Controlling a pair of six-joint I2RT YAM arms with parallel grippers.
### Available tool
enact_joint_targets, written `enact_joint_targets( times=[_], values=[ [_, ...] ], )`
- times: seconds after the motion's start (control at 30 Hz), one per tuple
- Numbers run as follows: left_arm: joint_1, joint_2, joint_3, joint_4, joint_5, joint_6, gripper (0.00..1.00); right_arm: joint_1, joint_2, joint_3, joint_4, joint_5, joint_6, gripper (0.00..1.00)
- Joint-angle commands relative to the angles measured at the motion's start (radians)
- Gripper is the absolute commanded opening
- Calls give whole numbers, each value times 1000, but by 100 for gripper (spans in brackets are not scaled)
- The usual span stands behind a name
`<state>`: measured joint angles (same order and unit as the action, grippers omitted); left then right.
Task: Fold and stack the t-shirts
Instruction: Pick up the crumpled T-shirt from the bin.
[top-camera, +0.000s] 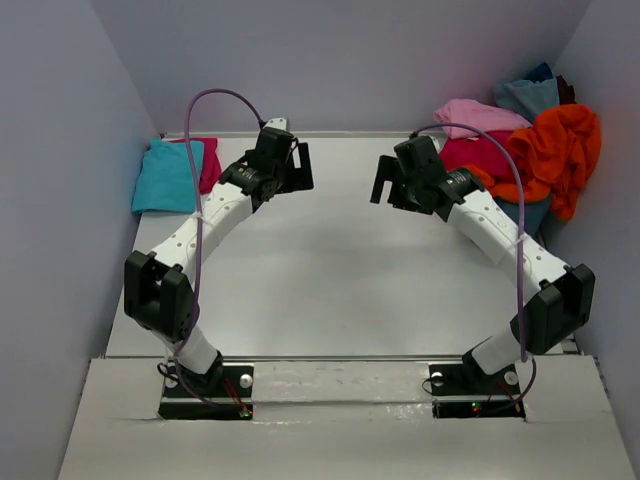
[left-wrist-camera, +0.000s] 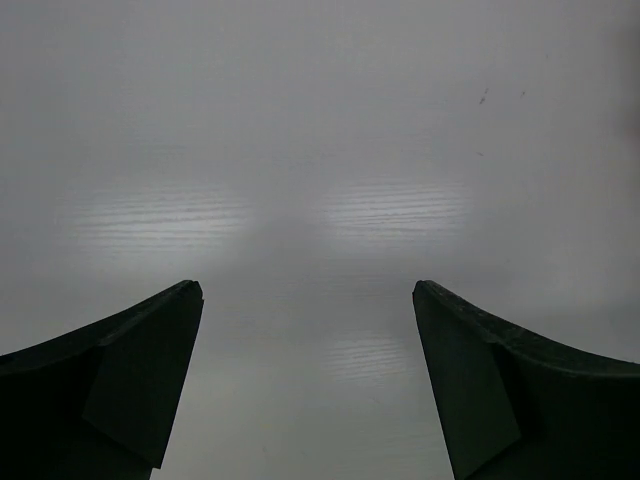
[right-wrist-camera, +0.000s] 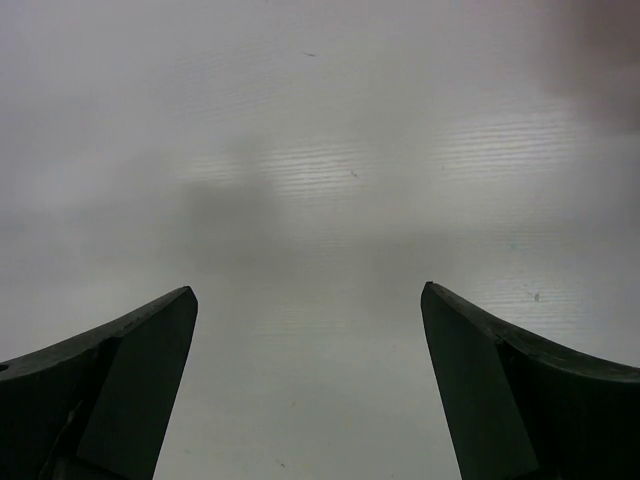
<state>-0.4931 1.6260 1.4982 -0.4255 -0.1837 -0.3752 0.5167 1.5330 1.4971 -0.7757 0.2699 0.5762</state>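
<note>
Both grippers hang over the bare middle of the desk (top-camera: 330, 260) with their jaws spread wide and nothing between them. The wrist views show only the pale desk surface between the dark fingers of the left gripper (left-wrist-camera: 305, 287) and of the right gripper (right-wrist-camera: 308, 290). From above, the two grippers face each other across a gap at the far half of the desk. The light pink t-shirt (top-camera: 475, 115) lies crumpled at the top of a heap in the far right corner, beyond and to the right of the right gripper, near it but not touching it. In the same heap a magenta cloth (top-camera: 478, 153) sits just below the pink one, the orange t-shirt (top-camera: 562, 150) spills down the right side, and the grey-blue t-shirt (top-camera: 530, 95) is bunched at the back. At the far left edge, well apart from the heap and just left of the left gripper's arm, the turquoise t-shirt (top-camera: 165, 176) lies folded, with a magenta t-shirt (top-camera: 209, 160) showing beside it.
</note>
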Motion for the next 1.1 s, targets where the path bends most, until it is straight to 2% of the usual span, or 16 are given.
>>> enact_joint_targets(
  times=[0.0, 0.33, 0.43, 0.5, 0.57, 0.7, 0.83, 1.07],
  values=[
    [2, -20, 42, 2, -5, 5, 99, -6, -51, 17, 59, 32, -16, 100],
    [2, -14, 40, 10, 1, 4, 99, -6, 3, 138, -39, 114, -16, 100],
    [2, -11, 36, 14, 7, 4, 99, -6, -17, 130, -11, 201, -39, 100],
    [2, -6, 42, 13, 10, 2, 99, -26, -24, 169, -17, 322, -62, 100],
    [2, -6, 46, 11, 10, 4, 99, -67, -8, 234, -49, 360, -74, 100],
    [2, -17, 40, 27, 29, 12, 99, -283, 29, 276, -86, 246, -70, 100],
    [2, -9, 53, 27, 62, 30, 99, -424, 68, 308, -102, 183, -78, 100],
    [11, 101, 168, -18, 151, 32, 99, -550, 211, 468, -123, 77, -67, 97]
  ],
)
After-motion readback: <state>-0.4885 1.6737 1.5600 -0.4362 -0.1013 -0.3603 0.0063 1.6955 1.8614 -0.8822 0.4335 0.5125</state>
